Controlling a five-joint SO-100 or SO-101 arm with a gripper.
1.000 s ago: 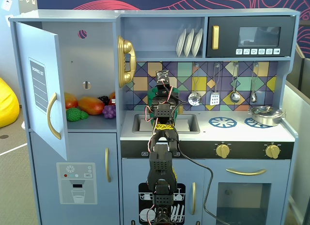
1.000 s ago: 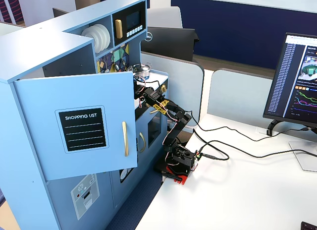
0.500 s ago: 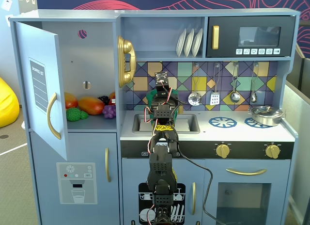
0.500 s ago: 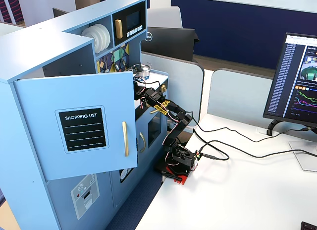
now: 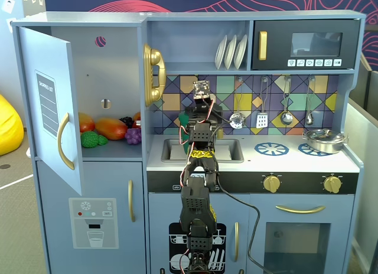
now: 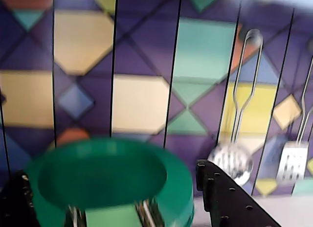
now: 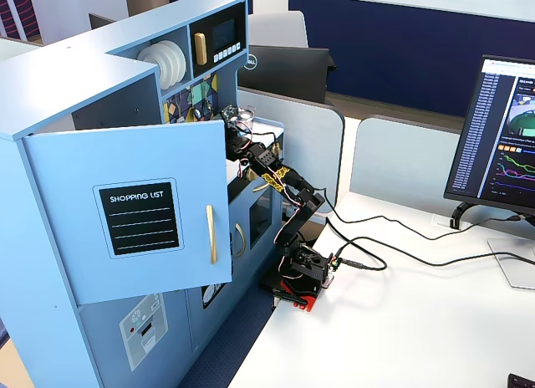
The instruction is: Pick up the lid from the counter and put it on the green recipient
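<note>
Coloured tiles (image 6: pixel 142 102) backed the toy kitchen counter (image 5: pixel 254 162), with a ladle (image 6: pixel 232 158) hanging there. At the bottom of the wrist view, the gripper (image 6: pixel 115 207) clasped the green lid (image 6: pixel 110 180) (blurred) above the sink (image 5: pixel 227 149), hiding the pot.

"SHOPPING LIST" is printed in white on a black panel (image 7: pixel 140 219) on the open fridge door (image 7: pixel 134 212). The same panel (image 5: pixel 47 103) is seen edge-on in a fixed view, its words small but readable. "DELL" is written on a dark monitor back (image 7: pixel 251 63).
</note>
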